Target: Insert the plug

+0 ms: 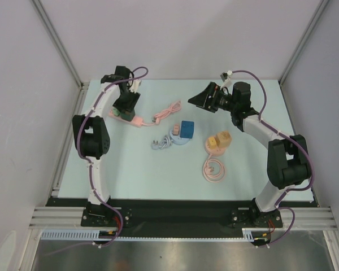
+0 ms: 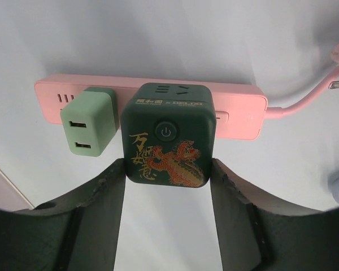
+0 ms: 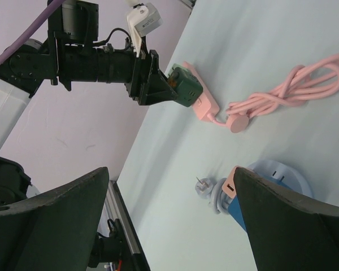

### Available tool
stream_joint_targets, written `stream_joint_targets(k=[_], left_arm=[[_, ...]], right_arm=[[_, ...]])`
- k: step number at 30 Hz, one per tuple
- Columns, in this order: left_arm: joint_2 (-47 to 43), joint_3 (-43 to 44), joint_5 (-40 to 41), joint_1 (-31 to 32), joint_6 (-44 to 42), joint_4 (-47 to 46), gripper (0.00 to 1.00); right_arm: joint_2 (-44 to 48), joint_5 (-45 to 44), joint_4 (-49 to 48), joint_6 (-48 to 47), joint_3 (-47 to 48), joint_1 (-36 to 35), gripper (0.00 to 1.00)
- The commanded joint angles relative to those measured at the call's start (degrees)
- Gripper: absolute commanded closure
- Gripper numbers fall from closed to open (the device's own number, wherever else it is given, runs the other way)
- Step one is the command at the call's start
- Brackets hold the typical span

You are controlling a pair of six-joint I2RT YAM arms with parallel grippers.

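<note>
Easing open around dark cube plug (image 2: 166,135) with left gripper (image 2: 168,167), letting go of it on pink power strip (image 2: 237,110), just beside green charger (image 2: 87,127). Raised clear: right gripper (image 3: 169,180), spread wide, empty.

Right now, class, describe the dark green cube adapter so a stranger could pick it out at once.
Start at the pale blue table, then find the pink power strip at its far left. The dark green cube adapter sits on it, between the left hand's fingers; unlike the pale green charger beside it, it bears a power button and a red-gold dragon.
</note>
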State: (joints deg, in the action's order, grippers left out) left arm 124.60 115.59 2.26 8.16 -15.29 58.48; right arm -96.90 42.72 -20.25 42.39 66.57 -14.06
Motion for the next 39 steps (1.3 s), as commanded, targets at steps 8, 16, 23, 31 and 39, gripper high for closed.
stream_joint_targets(k=[8,16,23,31,39], left_arm=[[-5.6,2.4,2.8,-0.6,0.0,0.3,0.3],[-6.3,2.4,3.4,-0.7,1.4,0.3,0.36],[-7.0,0.4,1.2,-0.7,3.2,-2.8,0.85],[-6.2,-9.2,-0.9,-2.4,5.6,-10.0,1.0],[-7.8,-17.6,-4.7,-2.8,6.3,-13.4,1.0]], right_arm=[[2.2,-0.2,-0.8,-0.7,2.2,0.2,0.0],[2.7,-0.6,-0.2,-1.3,2.1,0.2,0.0],[2.3,-0.6,-0.5,-1.0,2.1,0.2,0.0],[2.8,-0.3,-0.2,-1.3,2.1,0.5,0.0],[3.9,-1.1,1.7,-2.3,2.6,0.5,0.0]])
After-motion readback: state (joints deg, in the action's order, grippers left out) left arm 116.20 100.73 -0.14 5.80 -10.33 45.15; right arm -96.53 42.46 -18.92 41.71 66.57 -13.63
